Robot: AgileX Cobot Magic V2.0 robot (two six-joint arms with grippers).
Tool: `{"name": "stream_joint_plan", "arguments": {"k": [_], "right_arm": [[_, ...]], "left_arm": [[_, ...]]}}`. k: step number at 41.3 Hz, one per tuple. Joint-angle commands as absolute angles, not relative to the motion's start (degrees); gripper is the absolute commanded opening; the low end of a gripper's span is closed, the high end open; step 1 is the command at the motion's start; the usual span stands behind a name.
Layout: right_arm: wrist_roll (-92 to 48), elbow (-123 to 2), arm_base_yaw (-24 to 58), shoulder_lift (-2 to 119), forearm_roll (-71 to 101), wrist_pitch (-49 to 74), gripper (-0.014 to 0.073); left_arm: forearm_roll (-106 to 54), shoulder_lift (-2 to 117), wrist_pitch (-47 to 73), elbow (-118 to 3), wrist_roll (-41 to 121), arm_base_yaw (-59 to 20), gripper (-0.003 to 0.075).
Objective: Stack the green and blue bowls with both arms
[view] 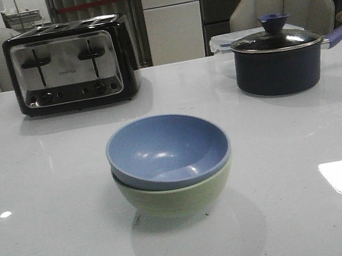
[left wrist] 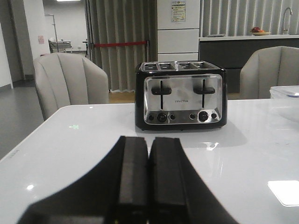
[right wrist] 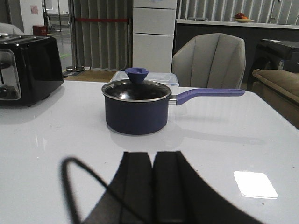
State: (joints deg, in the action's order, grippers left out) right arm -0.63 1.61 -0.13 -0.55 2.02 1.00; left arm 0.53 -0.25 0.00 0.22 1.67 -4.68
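- We see the blue bowl already nested inside the green bowl, the pair standing near the middle of the worktop in the front view; the blue one sits slightly tilted, its rim higher on the left.
- We judge the stacking done, so the step in hand is to keep both arms clear; doing it well means no sweep across the middle that could nudge the stack.
- The left claw shows its fingers pressed together with nothing between them, pointing toward the toaster.
- The right claw is likewise pressed together and empty, facing the saucepan, a thin cable looping beside it.
- Neither wrist view shows the bowls, so we take the stack to lie well apart from both claws.
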Motion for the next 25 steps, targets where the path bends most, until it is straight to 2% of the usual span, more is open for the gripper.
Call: {"name": "stream_joint_plan", "arguments": {"k": [1, 25], "right_arm": [[1.6, 1.4, -0.4, -1.7, 0.5, -4.8, 0.0025], [1.0, 1.4, -0.4, -1.7, 0.0, -4.8, 0.0025]], "left_arm": [[0.0, -1.4, -5.1, 0.5, 1.1, -4.9, 0.0093], [0.0, -1.4, -5.1, 0.5, 1.1, -4.9, 0.0093]]}}
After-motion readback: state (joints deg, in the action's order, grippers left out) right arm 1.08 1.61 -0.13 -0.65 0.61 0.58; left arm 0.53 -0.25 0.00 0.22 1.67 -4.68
